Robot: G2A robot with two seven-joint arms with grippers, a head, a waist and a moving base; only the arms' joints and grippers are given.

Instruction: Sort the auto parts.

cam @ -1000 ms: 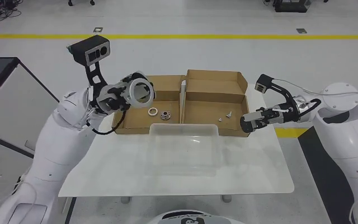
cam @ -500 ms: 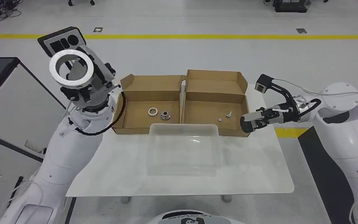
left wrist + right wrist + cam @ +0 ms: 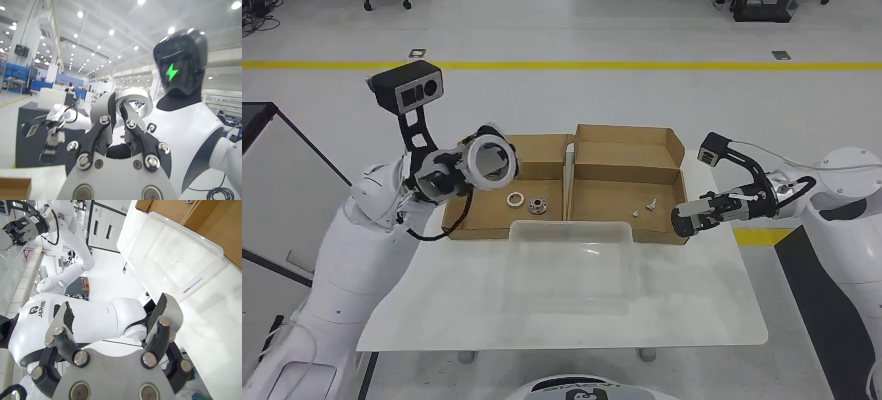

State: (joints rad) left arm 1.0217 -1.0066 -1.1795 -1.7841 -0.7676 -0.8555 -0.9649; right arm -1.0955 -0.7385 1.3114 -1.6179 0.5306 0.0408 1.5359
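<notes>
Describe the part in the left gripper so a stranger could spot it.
Find the left cardboard box at the far edge of the table. Over its outer edge the left gripper pinches a silver ring by its rim. It dwarfs the small washer and grey fitting lying in that box.

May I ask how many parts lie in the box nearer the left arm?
2: a small white ring and, beside it, a grey metal part; the near wall of the box may hide more.
</notes>
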